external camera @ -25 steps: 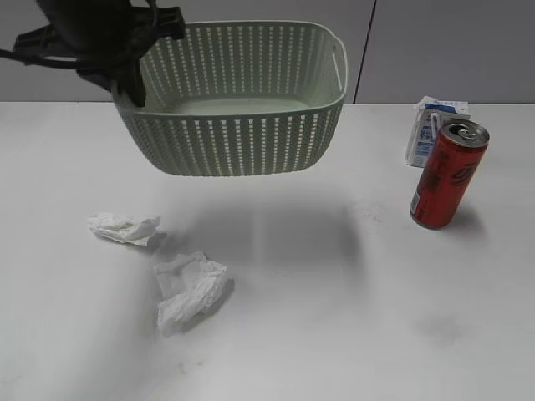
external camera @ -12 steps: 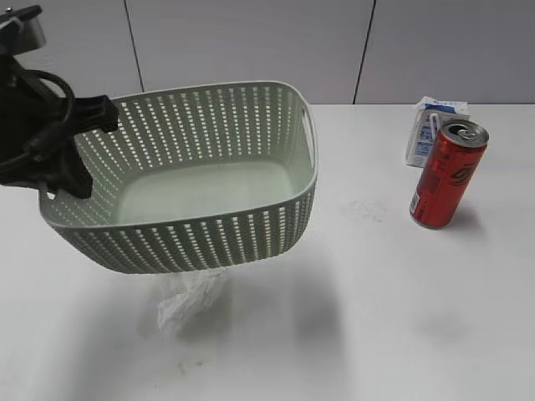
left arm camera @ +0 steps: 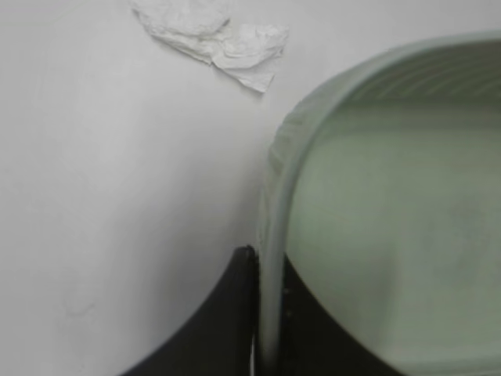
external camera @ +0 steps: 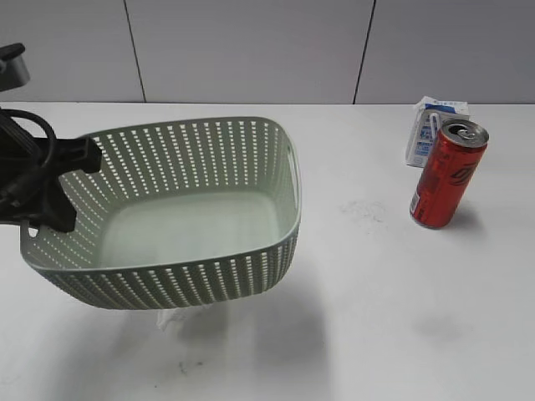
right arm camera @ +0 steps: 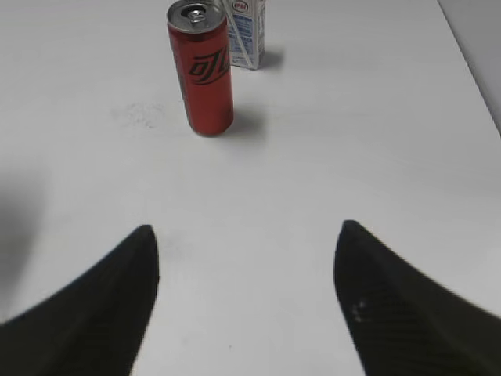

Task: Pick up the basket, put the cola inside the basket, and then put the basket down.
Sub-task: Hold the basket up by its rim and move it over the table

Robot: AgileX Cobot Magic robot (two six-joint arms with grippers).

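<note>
My left gripper (external camera: 50,196) is shut on the left rim of the pale green basket (external camera: 180,280) and holds it above the table, tilted toward the camera. The left wrist view shows the jaws (left arm camera: 266,266) pinching the basket wall (left arm camera: 376,204). The red cola can (external camera: 447,174) stands upright on the table at the right, apart from the basket. In the right wrist view the can (right arm camera: 202,70) stands ahead of my right gripper (right arm camera: 244,235), which is open and empty. The right gripper is out of the exterior view.
A blue-and-white drink carton (external camera: 430,127) stands just behind the can, and shows in the right wrist view (right arm camera: 244,33). Crumpled white tissue (left arm camera: 211,35) lies on the table behind the basket; another piece peeks out under the basket (external camera: 171,319).
The left gripper has carried the basket down and toward the front left; the basket now covers the tissues. The can and carton have not moved.
</note>
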